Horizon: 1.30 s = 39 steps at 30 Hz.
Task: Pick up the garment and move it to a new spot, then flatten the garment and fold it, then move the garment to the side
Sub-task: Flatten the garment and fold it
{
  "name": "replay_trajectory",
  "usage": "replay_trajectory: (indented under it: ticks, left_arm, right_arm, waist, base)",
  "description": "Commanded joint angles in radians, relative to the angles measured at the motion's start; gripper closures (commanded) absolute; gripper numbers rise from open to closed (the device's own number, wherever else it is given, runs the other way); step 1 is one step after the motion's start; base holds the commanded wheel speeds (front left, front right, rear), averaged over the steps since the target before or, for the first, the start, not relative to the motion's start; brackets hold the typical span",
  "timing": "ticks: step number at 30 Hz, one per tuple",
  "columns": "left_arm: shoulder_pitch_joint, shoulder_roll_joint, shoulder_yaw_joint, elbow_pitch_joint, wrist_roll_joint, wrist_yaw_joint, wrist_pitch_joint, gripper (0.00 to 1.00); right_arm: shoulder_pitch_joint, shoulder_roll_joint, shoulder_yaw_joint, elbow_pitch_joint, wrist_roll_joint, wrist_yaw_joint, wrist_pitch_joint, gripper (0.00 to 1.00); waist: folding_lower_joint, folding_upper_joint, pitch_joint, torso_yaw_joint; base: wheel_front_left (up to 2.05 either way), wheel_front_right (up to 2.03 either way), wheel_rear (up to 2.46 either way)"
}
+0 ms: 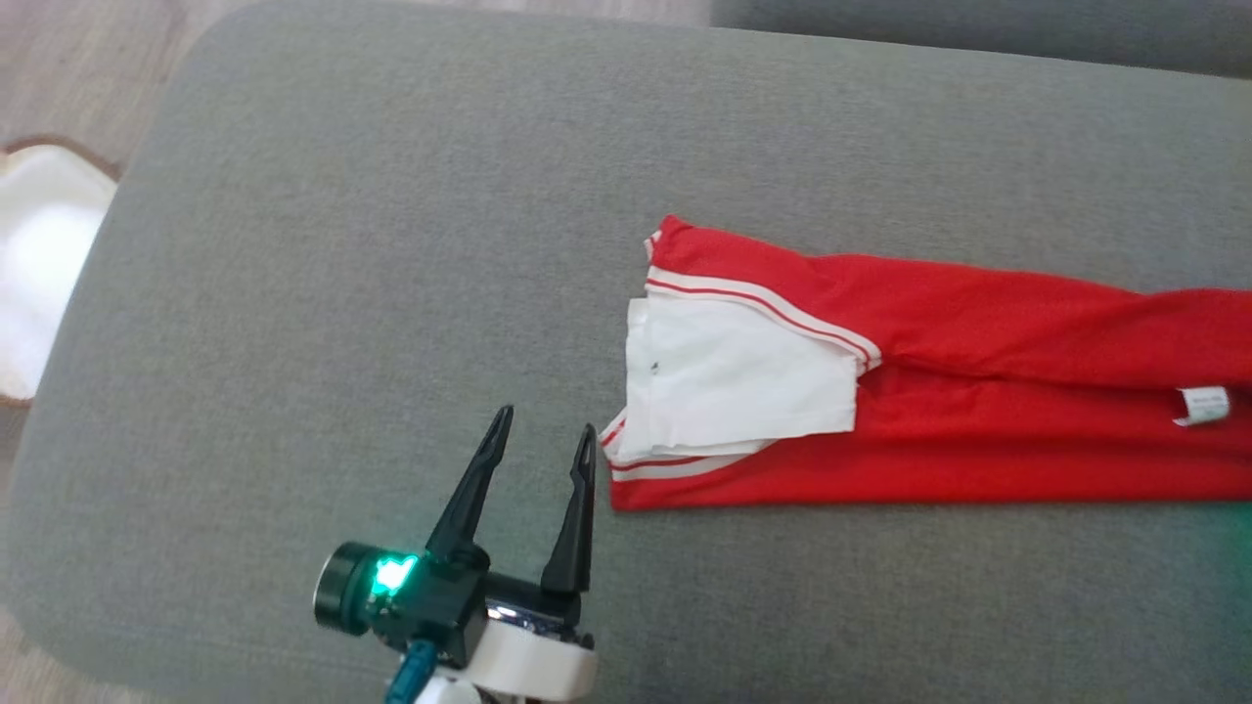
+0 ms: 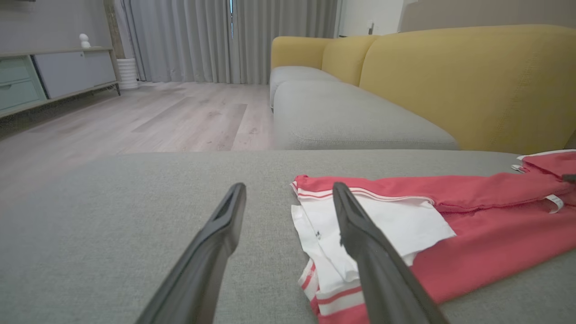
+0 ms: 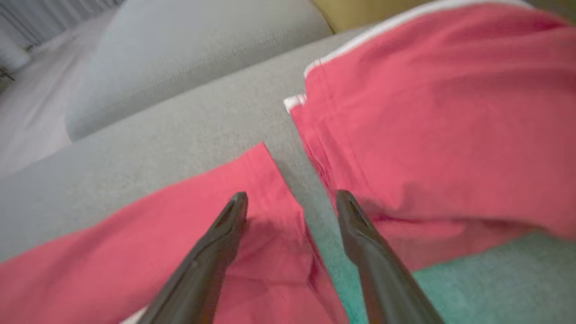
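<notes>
Head view looks down on a broad grey cushion [image 1: 372, 244] that takes up most of the frame. In the left wrist view, a yellow-backed sofa [image 2: 450, 81] stands behind it at upper right, with pale wood floor [image 2: 135, 117] and grey curtains [image 2: 202, 40] at upper left.

A red garment [image 1: 978, 391] with white stripes lies flat on the cushion, running from the centre of the head view out past the right edge. A white panel [image 1: 734, 376] is turned out at its left end.

The left gripper [image 1: 545, 422] sits at lower centre-left of the head view, just beside the garment's left end, its two dark fingers spread wide with nothing between them. In its own wrist view, the left gripper [image 2: 289, 186] points across the cushion, and one finger crosses the white panel in the picture.

The right gripper [image 3: 292, 195], seen in the blurred right wrist view, also has its fingers wide apart and holds nothing. It is poised over two stretches of the garment [image 3: 427, 112] with a strip of grey cushion between them.

A small white label [image 1: 1203, 404] lies on the garment at the right edge of the head view.
</notes>
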Motion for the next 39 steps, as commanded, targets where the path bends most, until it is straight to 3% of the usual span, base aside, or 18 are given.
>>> replay_trajectory:
  ticks: [1,9,10,11,12,13,21,30,35,39]
  left_arm:
    - [-0.012,-0.006,0.054,-0.022,0.026,-0.014,-0.009,0.00]
    - [0.029,-0.048,0.149,-0.002,0.097,-0.085,-0.009,0.00]
    - [0.035,-0.052,0.158,0.001,0.104,-0.093,-0.009,0.00]
    - [0.040,-0.056,0.166,0.003,0.112,-0.100,-0.009,0.00]
    - [0.045,-0.060,0.172,0.006,0.119,-0.106,-0.009,0.00]
    - [0.051,-0.067,0.184,0.011,0.135,-0.119,-0.009,0.00]
    - [0.083,-0.089,0.229,0.027,0.177,-0.157,-0.009,0.00]
    - [0.111,-0.111,0.272,0.036,0.205,-0.190,-0.009,0.00]
    - [0.115,-0.122,0.283,0.045,0.214,-0.206,-0.009,0.00]
    - [0.117,-0.132,0.289,0.056,0.223,-0.222,-0.009,0.00]
  right_arm:
    - [-0.016,-0.023,-0.006,0.009,-0.040,-0.001,0.008,0.00]
    - [-0.022,0.025,-0.015,0.134,-0.096,-0.001,0.076,0.00]
    - [-0.021,0.030,-0.005,0.138,-0.085,-0.001,0.087,0.07]
    - [-0.019,0.035,0.003,0.141,-0.073,-0.001,0.095,0.37]
    - [-0.017,0.037,0.013,0.141,-0.060,-0.001,0.101,0.91]
    - [-0.011,0.033,0.031,0.135,-0.043,-0.001,0.096,1.00]
    - [0.015,-0.035,0.076,0.061,0.019,-0.001,0.035,1.00]
    - [0.052,-0.171,0.045,-0.093,0.067,-0.001,0.098,1.00]
    - [0.049,-0.133,0.074,-0.221,0.149,-0.001,0.147,1.00]
    - [0.065,-0.028,0.131,-0.381,0.207,-0.001,0.193,1.00]
  waist:
    - [0.0000,-0.0001,0.006,0.014]
    - [0.0000,-0.0001,-0.002,0.007]
    - [0.0000,-0.0001,-0.005,0.003]
    - [0.0000,-0.0001,-0.009,-0.002]
    - [0.0000,-0.0001,-0.012,-0.007]
    - [0.0000,-0.0001,-0.016,-0.017]
    - [0.0000,-0.0001,-0.046,-0.066]
    - [0.0000,-0.0001,-0.066,-0.120]
    - [0.0000,-0.0001,-0.070,-0.126]
    - [0.0000,-0.0001,-0.077,-0.123]
  base:
    - [0.00,0.00,0.00]
    - [0.00,0.00,0.00]
    - [0.00,0.00,0.00]
    - [0.00,0.00,0.00]
    - [0.00,0.00,0.00]
    - [0.00,0.00,0.00]
    - [0.00,0.00,0.00]
    - [0.00,0.00,0.00]
    - [0.00,0.00,0.00]
    - [0.00,0.00,0.00]
